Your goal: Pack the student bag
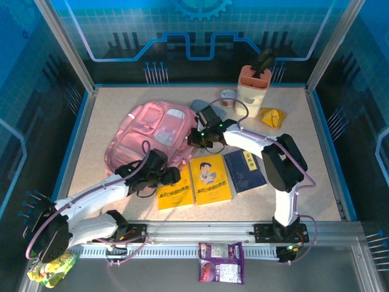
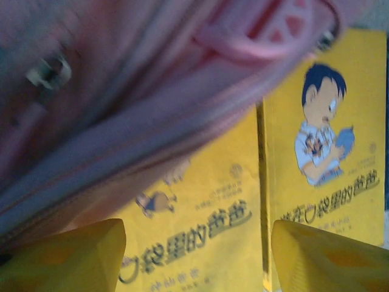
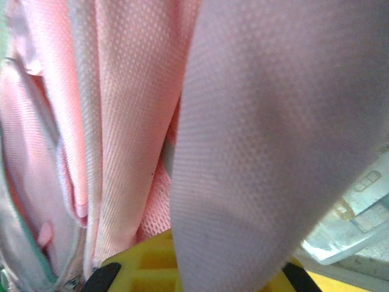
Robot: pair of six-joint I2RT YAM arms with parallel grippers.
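Note:
The student bag (image 1: 155, 131), a big soft pink backpack, lies flat at the table's middle left. My right gripper (image 1: 196, 139) is at the bag's right edge. In the right wrist view it (image 3: 231, 271) is shut on a wide band of the bag's pink fabric (image 3: 267, 152) that runs down over its yellow finger. My left gripper (image 1: 173, 176) is at the bag's near edge. Its yellow fingertips (image 2: 67, 258) stand apart, open, with a yellow book (image 2: 200, 225) below the gap and the bag's zipped edge (image 2: 140, 121) just beyond.
Two yellow books (image 1: 211, 177) and a dark blue book (image 1: 245, 170) lie side by side in front of the bag. A pink pencil holder (image 1: 253, 88), a small white cup (image 1: 228, 97) and a yellow packet (image 1: 272, 117) stand at the back right.

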